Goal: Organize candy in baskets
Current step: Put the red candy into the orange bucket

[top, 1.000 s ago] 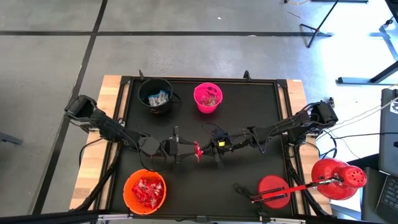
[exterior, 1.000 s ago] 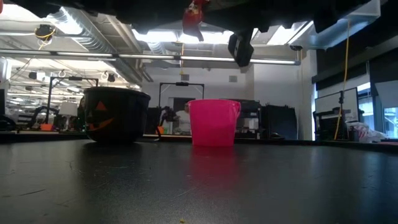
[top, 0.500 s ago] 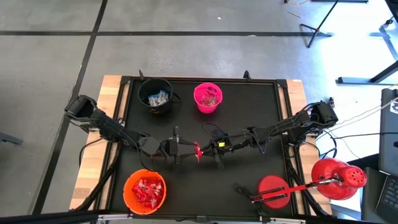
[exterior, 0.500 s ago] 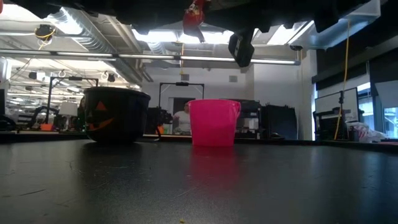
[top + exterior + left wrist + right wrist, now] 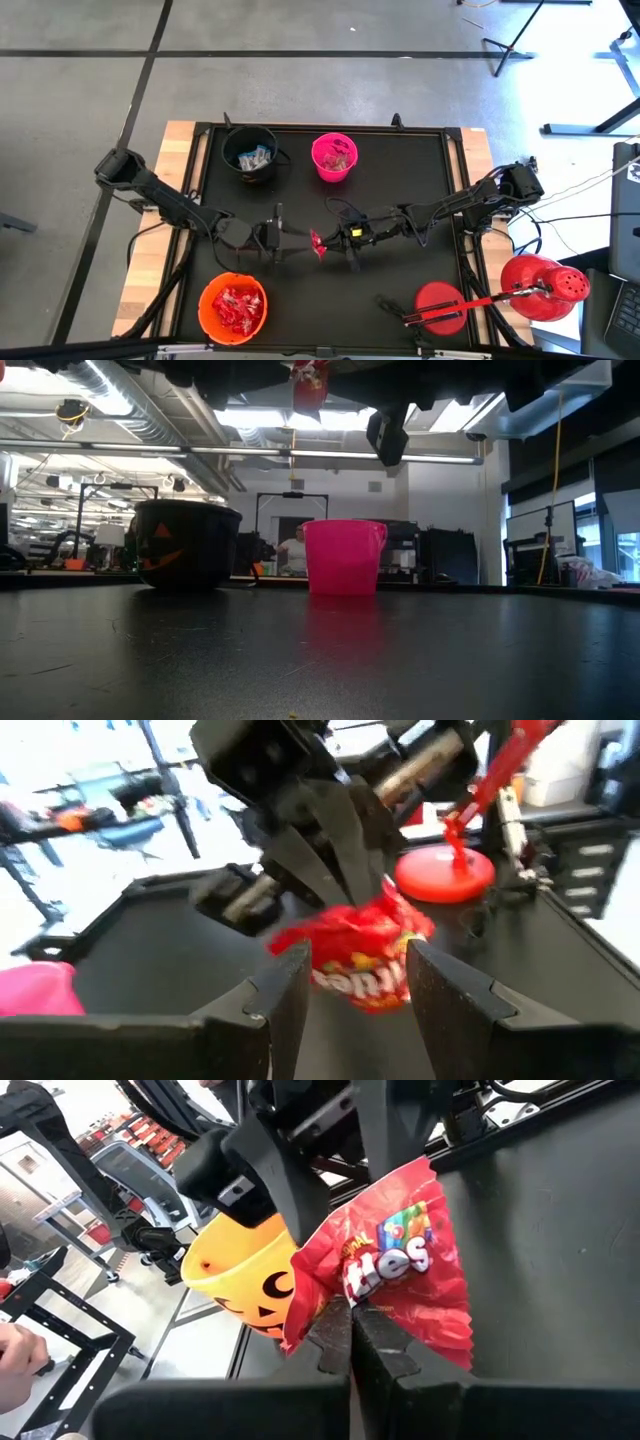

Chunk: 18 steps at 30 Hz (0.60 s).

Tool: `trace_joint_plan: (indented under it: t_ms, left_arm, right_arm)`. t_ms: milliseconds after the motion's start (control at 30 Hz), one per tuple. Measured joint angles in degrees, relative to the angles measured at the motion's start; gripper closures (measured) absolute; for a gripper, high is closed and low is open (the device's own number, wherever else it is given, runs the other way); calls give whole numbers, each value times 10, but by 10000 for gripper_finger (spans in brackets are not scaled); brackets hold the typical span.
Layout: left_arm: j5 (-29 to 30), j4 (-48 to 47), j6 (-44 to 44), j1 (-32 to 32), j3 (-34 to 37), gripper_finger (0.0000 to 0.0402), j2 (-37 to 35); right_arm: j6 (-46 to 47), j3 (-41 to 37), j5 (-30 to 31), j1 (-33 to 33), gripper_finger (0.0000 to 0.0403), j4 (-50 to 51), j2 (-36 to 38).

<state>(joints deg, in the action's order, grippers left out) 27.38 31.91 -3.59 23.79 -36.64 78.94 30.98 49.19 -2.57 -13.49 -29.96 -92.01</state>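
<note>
Black table (image 5: 420,170) with both arms meeting over its middle. Near the front right edge, a big red domed object (image 5: 545,285) sits just off the table, a flat red disc (image 5: 437,303) beside it on the mat. Three buckets: black bucket (image 5: 250,153) at the back left with blue-and-white bars inside, pink bucket (image 5: 334,157) just right of it holding a few sweets, orange bucket (image 5: 233,305) at the front left, full of red packets. Left gripper (image 5: 296,240) and right gripper (image 5: 330,240) face each other mid-table, held up off the surface. Between them, a red Skittles packet (image 5: 395,1275). Right gripper's fingers (image 5: 345,1342) are pinched closed on the packet's edge. Left gripper's fingers (image 5: 285,995) are spread apart either side of the packet (image 5: 355,955); contact looks absent, though the blur makes it hard to say.
</note>
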Motion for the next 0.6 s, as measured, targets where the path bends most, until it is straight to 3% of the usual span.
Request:
trace_joint_plan:
  t_ms: [200, 433, 600]
  left_arm:
    - [-22, -13, 31, -3, 0, 243, 3]
    - [48, -34, -31, 2, -52, 243, 1]
    - [149, -175, -75, 15, -141, 243, 1]
  right_arm:
    - [-8, 0, 0, 0, 402, 0, 0]
    - [-9, 0, 0, 0, 402, 0, 0]
    - [-9, 0, 0, 0, 402, 2, 0]
